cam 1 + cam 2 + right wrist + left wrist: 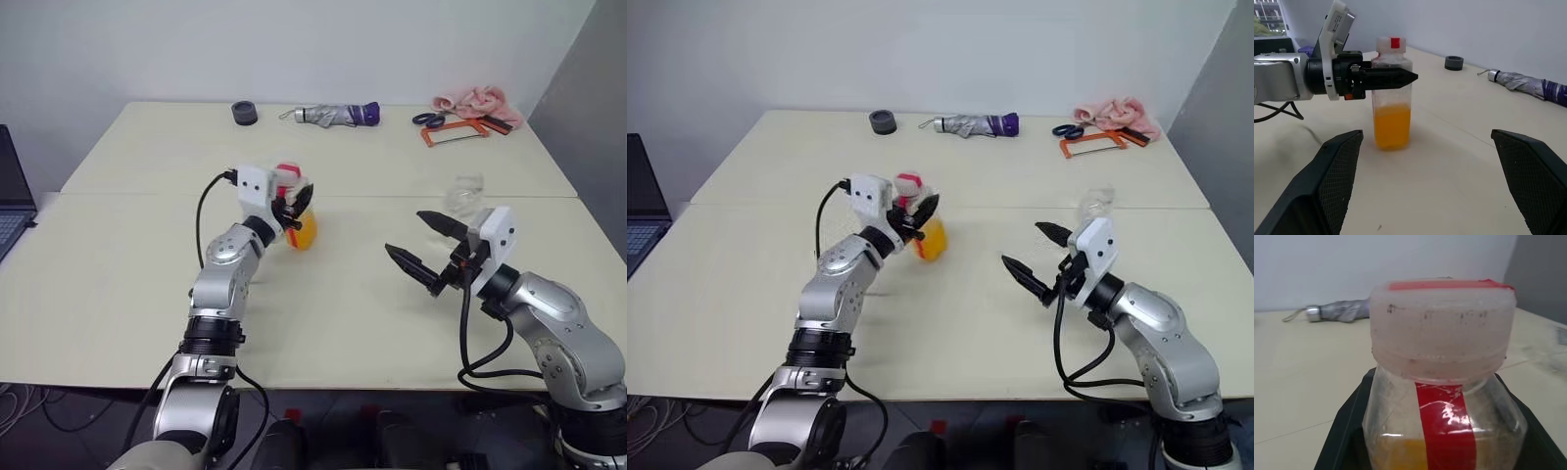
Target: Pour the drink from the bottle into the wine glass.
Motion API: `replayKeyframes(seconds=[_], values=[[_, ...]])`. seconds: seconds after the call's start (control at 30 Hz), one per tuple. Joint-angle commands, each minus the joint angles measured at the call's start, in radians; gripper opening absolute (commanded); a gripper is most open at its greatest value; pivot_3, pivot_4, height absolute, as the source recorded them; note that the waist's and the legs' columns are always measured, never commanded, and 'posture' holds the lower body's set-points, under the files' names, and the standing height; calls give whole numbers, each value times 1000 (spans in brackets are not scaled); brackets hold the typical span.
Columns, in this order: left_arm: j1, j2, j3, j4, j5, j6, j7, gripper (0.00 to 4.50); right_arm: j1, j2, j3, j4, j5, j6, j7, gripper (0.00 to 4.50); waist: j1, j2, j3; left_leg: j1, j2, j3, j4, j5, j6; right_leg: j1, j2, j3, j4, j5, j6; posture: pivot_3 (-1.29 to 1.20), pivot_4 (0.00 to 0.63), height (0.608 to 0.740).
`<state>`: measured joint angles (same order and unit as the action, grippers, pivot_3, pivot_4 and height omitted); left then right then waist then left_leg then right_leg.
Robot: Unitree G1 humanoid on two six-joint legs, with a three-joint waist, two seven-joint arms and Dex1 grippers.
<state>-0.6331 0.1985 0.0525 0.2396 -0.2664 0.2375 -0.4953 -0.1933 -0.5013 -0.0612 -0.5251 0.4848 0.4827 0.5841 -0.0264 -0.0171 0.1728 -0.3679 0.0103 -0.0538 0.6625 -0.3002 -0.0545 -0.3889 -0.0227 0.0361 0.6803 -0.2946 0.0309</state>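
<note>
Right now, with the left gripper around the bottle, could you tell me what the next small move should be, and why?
Probably bring the open right gripper to the cap and twist it off. The left gripper is shut on the bottle, which is held off the table with the cap on, so the drink cannot pour yet. The wine glass waits beyond the right gripper.

Bottle [1442, 382]: base cut off by frame edge in left wrist view. Glass [464, 195]: stem and foot hidden behind right gripper [423, 242]. Laptop [14, 191]: cut off at frame edge.
</note>
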Motion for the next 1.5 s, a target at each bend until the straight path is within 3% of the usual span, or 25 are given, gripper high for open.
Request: replayKeyframes(seconds=[0.03,0.47,0.73,1.07,1.17,1.23,1.27,1.4,1.5], values=[[-29,3,-37,-7,-27,-63,-126,1976,5,-9,-24,-61,6,-16,-9,4500,0,0,0,0,0,0,0,0,0,0,0,0,0,0,0,0,150,740],[-185,-8,-166,218,-75,-148,-692,1946,-60,-73,-98,-207,202,214,-89,4500,-1,0,0,0,-1,1,0,-2,4,0,1,-3,0,0,0,0,150,740],[-221,-64,-213,265,-44,-217,-803,1943,-147,-49,-43,-224,248,334,-200,4500,-2,0,0,0,0,0,0,-3,5,0,1,-2,0,0,0,0,150,740],[-226,-97,-205,314,-18,-301,-789,1940,-147,5,0,-152,171,270,-221,4500,-2,0,0,-1,0,0,0,-3,6,0,1,-1,0,0,0,0,150,740],[-224,-98,-201,321,-14,-313,-781,1940,-155,23,-4,-141,175,263,-222,3871,-2,0,0,-1,0,0,0,-3,6,0,1,-1,0,0,0,0,150,740],[-223,-98,-200,324,-13,-318,-776,1940,-159,28,-1,-137,172,261,-220,3207,-2,0,0,-1,0,0,0,-3,6,0,1,-1,0,0,0,0,150,740],[-223,-99,-197,323,-15,-318,-771,1940,-163,25,6,-141,173,266,-214,3207,-2,0,0,-1,0,0,0,-3,6,0,1,-1,0,0,0,0,150,740],[-224,-97,-189,306,-33,-294,-775,1939,-176,9,29,-144,176,271,-176,2042,-3,0,0,-1,0,0,0,-3,6,0,1,-1,0,0,0,0,150,740],[-228,-88,-192,272,-57,-246,-814,1921,-209,-33,56,-102,188,232,-41,1899,-3,0,0,-1,0,0,0,-3,6,0,1,-2,0,0,0,0,150,740]])
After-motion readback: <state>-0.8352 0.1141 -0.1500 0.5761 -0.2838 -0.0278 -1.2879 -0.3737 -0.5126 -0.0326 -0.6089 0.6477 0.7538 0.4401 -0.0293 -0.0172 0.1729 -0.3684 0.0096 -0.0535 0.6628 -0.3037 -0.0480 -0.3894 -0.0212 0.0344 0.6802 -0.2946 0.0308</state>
